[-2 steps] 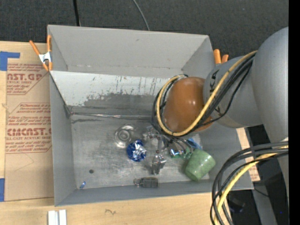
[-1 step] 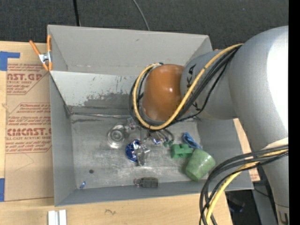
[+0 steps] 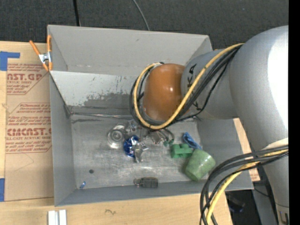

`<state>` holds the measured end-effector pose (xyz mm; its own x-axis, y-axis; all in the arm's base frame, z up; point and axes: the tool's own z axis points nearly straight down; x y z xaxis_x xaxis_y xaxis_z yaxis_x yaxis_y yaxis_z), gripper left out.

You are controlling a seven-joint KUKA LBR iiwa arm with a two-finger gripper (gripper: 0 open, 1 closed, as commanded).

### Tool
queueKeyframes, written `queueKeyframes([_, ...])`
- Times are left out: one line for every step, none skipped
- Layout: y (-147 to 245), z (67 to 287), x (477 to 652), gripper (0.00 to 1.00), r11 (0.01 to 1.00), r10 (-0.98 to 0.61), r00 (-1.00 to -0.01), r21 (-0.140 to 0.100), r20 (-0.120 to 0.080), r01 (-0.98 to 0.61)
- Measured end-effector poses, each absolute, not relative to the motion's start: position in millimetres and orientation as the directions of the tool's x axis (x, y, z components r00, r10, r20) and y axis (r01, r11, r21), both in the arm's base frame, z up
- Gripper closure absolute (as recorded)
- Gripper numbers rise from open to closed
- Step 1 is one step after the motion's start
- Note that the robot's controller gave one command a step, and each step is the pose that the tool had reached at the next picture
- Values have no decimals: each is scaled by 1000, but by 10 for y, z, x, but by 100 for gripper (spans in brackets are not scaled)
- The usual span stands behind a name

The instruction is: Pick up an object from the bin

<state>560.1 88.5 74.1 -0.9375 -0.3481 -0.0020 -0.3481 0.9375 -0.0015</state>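
Arm (image 3: 243,78) angled down, gripper (image 3: 144,137) by blue obj (image 3: 129,146)

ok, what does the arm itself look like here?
Bulky silver-grey arm with smooth rounded links. Glossy orange-brown domed cover at the wrist. Yellow and black cables run along the arm and loop round the cover. Black lettering on the link beside the cover.
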Motion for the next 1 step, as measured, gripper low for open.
queueKeyframes([507,3076,5677,100,706,-708,-706,-6,-9,-708])
